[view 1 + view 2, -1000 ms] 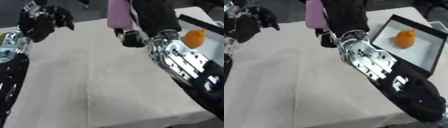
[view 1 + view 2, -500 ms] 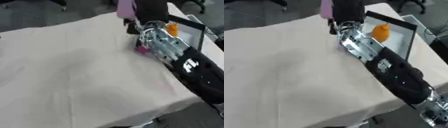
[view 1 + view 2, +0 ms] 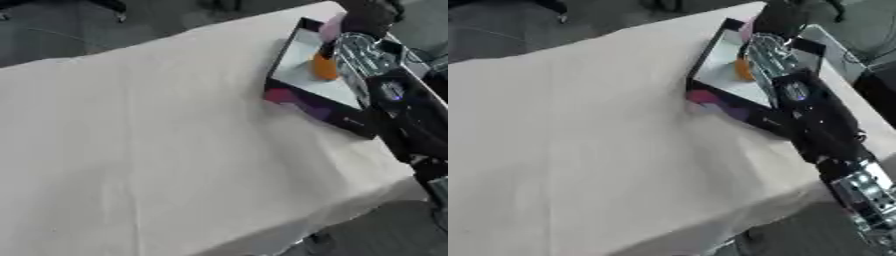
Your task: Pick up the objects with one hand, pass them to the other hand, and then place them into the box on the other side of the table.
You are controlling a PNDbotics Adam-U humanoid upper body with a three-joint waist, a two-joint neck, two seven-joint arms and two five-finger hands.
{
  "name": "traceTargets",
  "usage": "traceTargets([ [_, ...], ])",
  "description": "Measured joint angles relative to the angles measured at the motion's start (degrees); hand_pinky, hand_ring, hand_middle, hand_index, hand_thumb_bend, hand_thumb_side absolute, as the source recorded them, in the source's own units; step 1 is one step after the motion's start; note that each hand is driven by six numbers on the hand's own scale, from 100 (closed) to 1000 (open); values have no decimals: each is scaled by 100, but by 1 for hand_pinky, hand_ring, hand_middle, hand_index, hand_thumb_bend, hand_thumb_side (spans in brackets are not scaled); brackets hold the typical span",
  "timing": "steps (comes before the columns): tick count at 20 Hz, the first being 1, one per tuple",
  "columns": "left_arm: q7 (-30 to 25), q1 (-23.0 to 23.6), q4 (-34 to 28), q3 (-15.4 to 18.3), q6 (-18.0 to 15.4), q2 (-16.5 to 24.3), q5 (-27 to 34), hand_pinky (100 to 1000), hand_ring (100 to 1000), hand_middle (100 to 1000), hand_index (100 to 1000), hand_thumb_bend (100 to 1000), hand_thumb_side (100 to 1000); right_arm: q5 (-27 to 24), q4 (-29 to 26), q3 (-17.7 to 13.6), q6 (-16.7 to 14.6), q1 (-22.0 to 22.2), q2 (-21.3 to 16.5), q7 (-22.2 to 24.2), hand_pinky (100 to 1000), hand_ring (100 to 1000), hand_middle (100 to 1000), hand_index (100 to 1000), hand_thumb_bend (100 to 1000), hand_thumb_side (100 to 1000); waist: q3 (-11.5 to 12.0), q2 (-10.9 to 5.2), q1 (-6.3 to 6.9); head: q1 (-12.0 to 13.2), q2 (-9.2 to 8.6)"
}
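Right hand (image 3: 372, 17) reaching in from the right edge toward the upper right of the frame, hovering over the far end of the box (image 3: 302, 85); fingers blurred and dark, so whether released, clenched or grasping: impossible to tell. Pink-purple object (image 3: 332, 26) showing just beside and below that hand, at the box's far rim, contact with the box floor not being shown. Orange object (image 3: 325, 67) lying inside the box on its white floor, partly hidden behind the forearm (image 3: 798, 95) crossing above it. Box sitting askew near the right edge of the table (image 3: 131, 150), one dark corner pointing toward the middle of the frame. Left hand not appearing in either view. Risks pending, as judgements only: releasing too early with the pink-purple object resting over the far rim rather than inside, letting it tip outward off the table's upper right corner; catching the box wall with the wrist or forearm while drawing back, dragging the box nearer the table edge on the right; brushing the orange object under the arm and rolling it against the wall or out; snagging the cloth (image 3: 175, 200) under the box and wrinkling it. Cause in each case: limited sight of the hand behind the arm and tight clearance over the box
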Motion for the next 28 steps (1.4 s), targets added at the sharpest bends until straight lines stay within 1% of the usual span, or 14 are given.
traceTargets([
  [1, 7, 3, 0, 6, -7, 0, -24, 695, 605, 608, 729, 100, 867, -232, 153, 57, 7, -10, 0, -28, 814, 871, 857, 964, 834, 437, 3, 0, -5, 2, 0],
  [3, 12, 8, 0, 17, -12, 0, -70, 695, 605, 608, 730, 100, 868, -613, 324, 177, 12, -11, 0, -63, 836, 902, 892, 990, 871, 438, 18, 0, -12, 8, -1],
  [7, 15, 18, 0, 18, -16, 0, -140, 696, 606, 609, 732, 100, 875, -1083, 359, 332, 18, -7, 0, -157, 843, 913, 907, 1000, 893, 438, 26, 0, -23, 22, -1],
  [13, 16, 36, 2, 16, -17, 0, -207, 696, 605, 607, 732, 100, 876, -1406, 357, 359, 29, 17, -13, -366, 847, 914, 912, 1000, 899, 425, 32, 0, -55, 8, -1],
  [14, 17, 36, 2, 16, -18, 0, -214, 696, 605, 607, 732, 100, 875, -1449, 350, 359, 33, 28, -14, -411, 847, 913, 912, 1000, 882, 437, 32, 0, -54, 5, -1],
  [16, 19, 36, 4, 15, -21, 0, -237, 696, 605, 607, 732, 100, 868, -1517, 306, 358, 38, 30, -17, -503, 848, 912, 911, 1000, 892, 415, 32, 0, -56, 2, -1],
  [17, 20, 36, 6, 15, -22, 0, -248, 696, 605, 607, 732, 100, 866, -1536, 274, 357, 39, 31, -23, -550, 849, 912, 915, 1000, 768, 486, 32, 0, -57, 1, -1],
  [18, 24, 36, 8, 15, -26, 0, -261, 697, 605, 607, 733, 100, 862, -1539, 233, 355, 39, 35, -32, -597, 849, 912, 910, 1000, 885, 413, 32, 0, -58, 1, -1],
  [19, 32, 36, 13, 15, -35, 0, -268, 697, 605, 607, 733, 100, 848, -1531, 171, 344, 41, 49, -50, -644, 851, 910, 910, 1000, 865, 393, 32, 0, -58, 1, -2],
  [22, 79, 28, 86, 23, -84, 12, -323, 698, 606, 609, 736, 100, 809, -1247, -151, 306, 43, 105, -128, -736, 856, 908, 908, 1000, 835, 356, 26, 0, -57, 29, -2],
  [24, 152, -1, 198, 55, -159, 69, -410, 701, 609, 613, 741, 100, 743, -795, -502, 295, 46, 153, -177, -666, 871, 918, 919, 1000, 737, 306, 19, 0, -56, 119, -2],
  [25, 212, -37, 276, 81, -219, 118, -478, 701, 610, 614, 742, 100, 737, -470, -730, 306, 46, 183, -196, -539, 872, 918, 920, 1000, 729, 303, 12, 0, -53, 203, -3],
  [27, 380, -111, 506, 142, -387, 244, -659, 708, 619, 627, 755, 100, 616, 329, -1282, 384, 10, 231, -238, -96, 883, 923, 922, 1000, 642, 269, -15, -1, -47, 437, -8],
  [28, 489, -148, 657, 173, -497, 315, -793, 709, 621, 629, 757, 100, 597, 775, -1592, 443, -82, 250, -264, 202, 884, 923, 921, 1000, 638, 268, -21, -1, -42, 605, -12],
])
